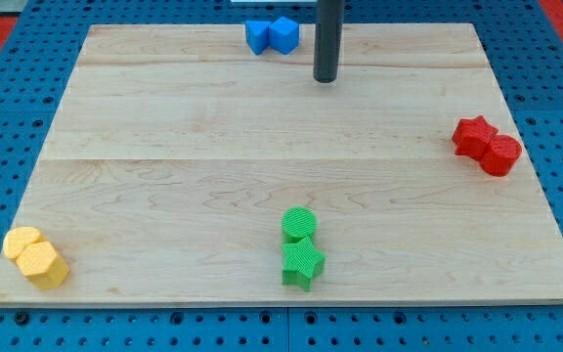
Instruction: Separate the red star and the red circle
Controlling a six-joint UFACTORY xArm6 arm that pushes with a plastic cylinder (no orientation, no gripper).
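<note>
**Red Star and Red Circle Seen Touching**

Jaws are not seen: only a dark rod is shown, and my tip [325,79] is set down near the view's top, just right of the middle. No writing can be read on anything.

The red star [474,136] and the red circle [501,154] are found at the view's right side of the table [194,176]. They are pressed together, with the circle placed lower and further right. The pair's long line is slanted from upper left down to lower right.

My tip is kept well apart from the red pair. Two blue blocks [271,35], shapes hard to tell, are seen touching just left of it. A green circle [299,224] and green star [302,262] are touching near the bottom middle. Two yellow blocks [35,257] are seen at the bottom left corner. Nothing is placed between my tip and the red pair.
</note>
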